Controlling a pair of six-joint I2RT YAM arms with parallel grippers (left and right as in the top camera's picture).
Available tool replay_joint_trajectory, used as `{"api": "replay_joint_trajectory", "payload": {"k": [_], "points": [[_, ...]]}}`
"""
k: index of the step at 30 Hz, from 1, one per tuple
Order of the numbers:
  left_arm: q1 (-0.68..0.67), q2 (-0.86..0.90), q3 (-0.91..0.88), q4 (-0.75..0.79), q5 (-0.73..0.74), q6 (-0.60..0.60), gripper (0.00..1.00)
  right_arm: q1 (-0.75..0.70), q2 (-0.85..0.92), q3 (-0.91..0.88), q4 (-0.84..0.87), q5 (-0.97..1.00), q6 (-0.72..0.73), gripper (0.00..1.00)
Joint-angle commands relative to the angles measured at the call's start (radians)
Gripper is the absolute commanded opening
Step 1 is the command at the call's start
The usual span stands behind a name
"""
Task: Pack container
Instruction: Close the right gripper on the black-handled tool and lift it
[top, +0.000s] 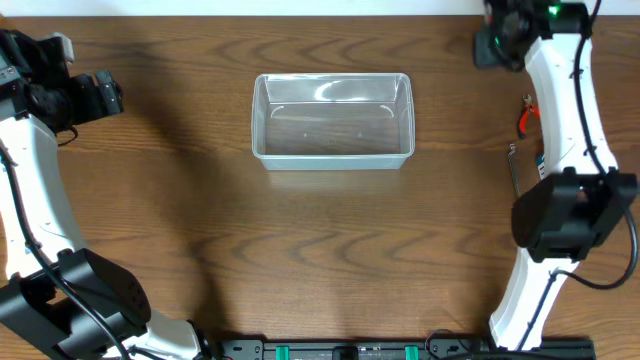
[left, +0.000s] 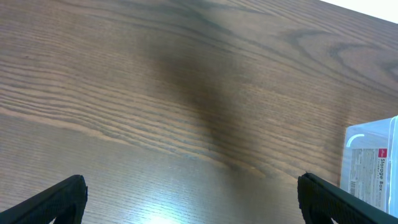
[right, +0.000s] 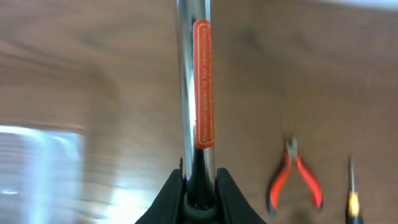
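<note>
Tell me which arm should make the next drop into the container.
Right. The right gripper is shut on a chrome tool; the left gripper is open and empty. The container holds nothing yet.

Dark wood-grain table (top: 330, 250), clear plastic container (top: 333, 156) set at its far middle, red-handled pliers (right: 294, 179) laid at the right side, thin metal tool (right: 352, 186) near them.

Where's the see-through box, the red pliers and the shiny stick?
container (top: 333, 130), overhead view, bare floor.
red pliers (right: 279, 182), right wrist view, red handle.
shiny metal rod (right: 203, 87), right wrist view, orange label.
</note>
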Motion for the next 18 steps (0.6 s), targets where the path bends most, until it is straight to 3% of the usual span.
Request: {"api": "replay_joint_trajectory", "payload": {"k": [1,9,18], "points": [[0.0,0.0,0.014,-0.003,0.013,-0.006,0.98,0.088,-0.001,0.124,-0.024,-0.103,-0.123,0.01],[0.0,0.0,0.014,-0.003,0.013,-0.006,0.98,0.275,-0.001,0.211,-0.103,-0.333,-0.327,0.01],[0.0,0.0,0.014,-0.003,0.013,-0.006,0.98,0.442,-0.001,0.194,-0.332,-0.293,-0.57,0.01]]}}
